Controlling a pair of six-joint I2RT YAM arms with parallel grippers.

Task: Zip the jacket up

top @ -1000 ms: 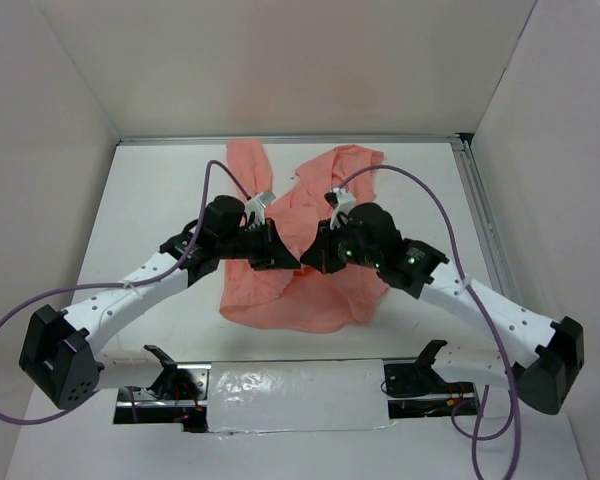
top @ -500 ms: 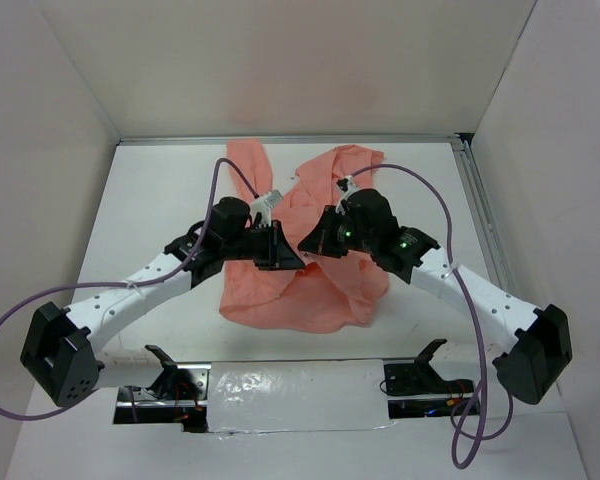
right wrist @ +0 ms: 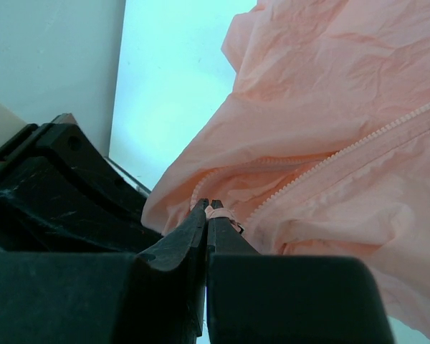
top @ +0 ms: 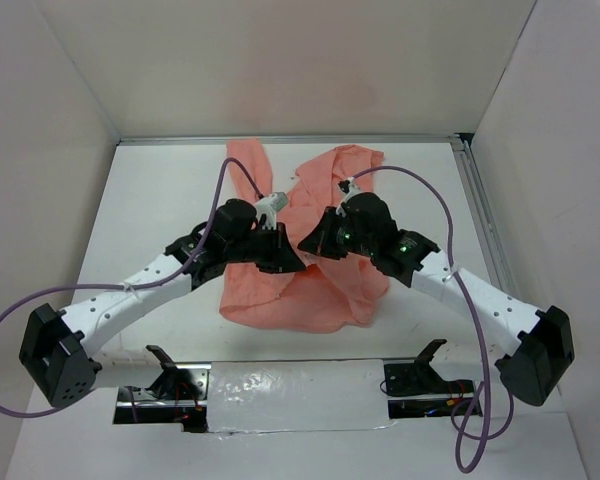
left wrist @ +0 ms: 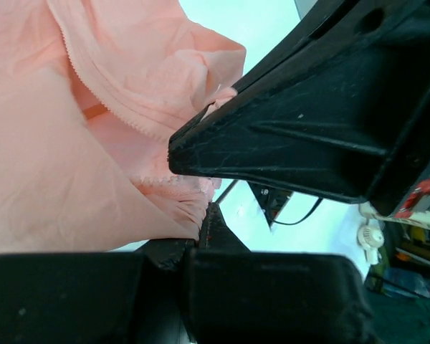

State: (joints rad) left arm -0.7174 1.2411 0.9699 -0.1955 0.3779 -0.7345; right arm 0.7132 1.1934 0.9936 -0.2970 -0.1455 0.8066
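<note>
The salmon-pink jacket (top: 300, 300) lies wrinkled on the white table, its collar end toward the far wall. Both grippers meet tip to tip over its middle. My left gripper (top: 290, 258) is shut on a fold of jacket fabric (left wrist: 179, 215) beside a line of zipper teeth (left wrist: 111, 115). My right gripper (top: 306, 243) is shut on the small pink zipper pull (right wrist: 223, 213), with the fingertips (right wrist: 201, 206) pressed together. A row of zipper teeth (right wrist: 358, 147) runs up and to the right from the pull. The slider itself is hidden behind the fingers.
White enclosure walls stand on three sides, and a metal rail (top: 480, 210) runs along the table's right edge. Purple cables (top: 435, 205) loop over both arms. The right gripper's black body (left wrist: 308, 136) fills much of the left wrist view.
The right arm has swung toward the far side, carrying its gripper a little up the jacket. The left gripper has barely moved. Both stay shut.
</note>
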